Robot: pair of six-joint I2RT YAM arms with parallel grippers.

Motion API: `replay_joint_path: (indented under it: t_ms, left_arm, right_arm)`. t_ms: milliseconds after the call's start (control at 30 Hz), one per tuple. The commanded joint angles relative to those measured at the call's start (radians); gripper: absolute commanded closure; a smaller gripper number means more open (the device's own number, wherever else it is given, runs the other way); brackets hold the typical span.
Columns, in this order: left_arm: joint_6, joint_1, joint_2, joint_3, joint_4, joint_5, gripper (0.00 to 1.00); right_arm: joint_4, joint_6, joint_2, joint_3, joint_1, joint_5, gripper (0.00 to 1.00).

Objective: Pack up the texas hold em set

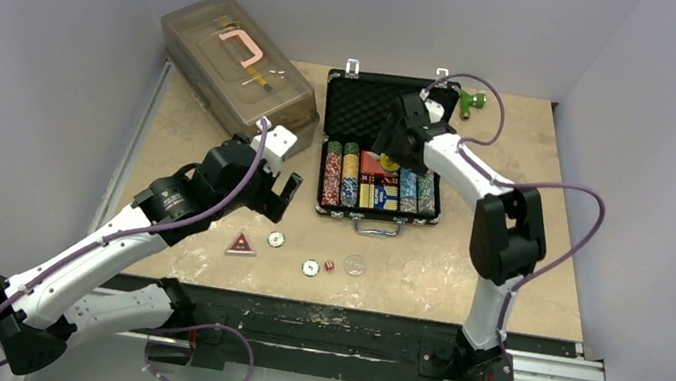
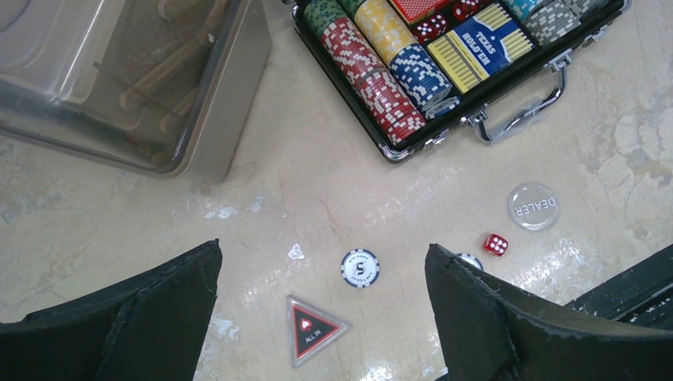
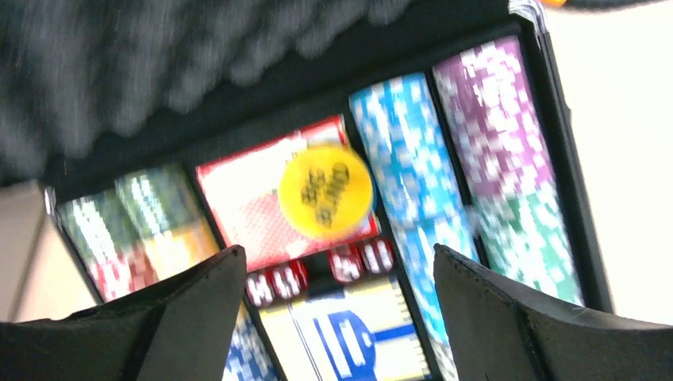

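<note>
Beige stone-look counter [image 1: 526, 259] walled in by pale panels is your workspace, and the job on it looks mostly done but not finished.

The briefcase [image 1: 366, 109] lies open at the middle of the far edge, foam lid tipped back, handle facing the near edge. Its tray is already well stocked:
- Rows of poker chips [image 1: 340, 173] fill the outer slots on both sides.
- Card decks [image 2: 476, 48] sit in the centre.
- A line of red dice [image 2: 444, 20] lies between the decks.
- A yellow disc [image 3: 325, 191] rests on top of the red deck.

Your right gripper [image 3: 333, 270] hovers over that centre slot with its fingers spread and nothing between them. The right wrist view is blurred, so finer detail there cannot be read.

What is left lies loose along the near edge, in front of the case:
- an ALL IN triangle [image 2: 313, 328]
- a white-and-dark chip [image 2: 359, 267]
- a second disc [image 1: 310, 267], partly hidden behind a finger in the left wrist view
- a loose die [image 2: 496, 244]
- a clear DEALER button [image 2: 532, 206]

Your left gripper [image 2: 324, 254] hangs above these pieces toward the near-left, jaws wide apart and empty.

By my reading, you have five small pieces to put in, then the lid to close and latch. The plastic box [image 1: 231, 68] at the far-left corner is shut, with tools dimly visible inside, and is not part of the set.
</note>
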Motion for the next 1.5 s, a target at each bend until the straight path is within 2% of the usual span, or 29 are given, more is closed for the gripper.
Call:
replay_joint_path:
  t_ms: [0,133,300,433,533,733,967,1100,1467]
  left_arm:
    - [0.003,-0.004,0.004,0.031,0.013,-0.007,0.05]
    - [0.003,-0.006,0.004,0.031,0.013,-0.006,0.05]
    - [0.002,-0.005,0.008,0.029,0.013,-0.012,0.05]
    - [0.007,-0.004,0.020,0.031,0.006,-0.035,0.05]
    - [0.010,-0.006,0.030,0.028,0.006,-0.050,0.05]
    - [0.010,-0.005,0.043,0.029,0.003,-0.054,0.05]
    - [0.011,-0.005,0.046,0.029,0.001,-0.057,0.05]
    - [0.012,-0.006,0.043,0.031,-0.003,-0.061,0.05]
    - [0.012,-0.006,0.040,0.032,-0.004,-0.058,0.05]
  right_arm:
    - [-0.015,-0.191,-0.252,-0.159,0.105,-0.053,0.11]
    - [-0.003,-0.295,-0.363,-0.383,0.261,-0.148,0.01]
    - [0.002,-0.252,-0.432,-0.561,0.494,-0.117,0.01]
    - [0.054,-0.196,-0.430,-0.658,0.568,-0.150,0.05]
    - [0.082,-0.180,-0.417,-0.691,0.588,-0.164,0.14]
    - [0.087,-0.172,-0.380,-0.688,0.590,-0.096,0.26]
    - [0.026,-0.137,-0.273,-0.603,0.590,0.010,0.29]
    - [0.026,-0.112,-0.255,-0.599,0.590,0.012,0.30]
    - [0.027,-0.099,-0.226,-0.582,0.582,0.043,0.26]
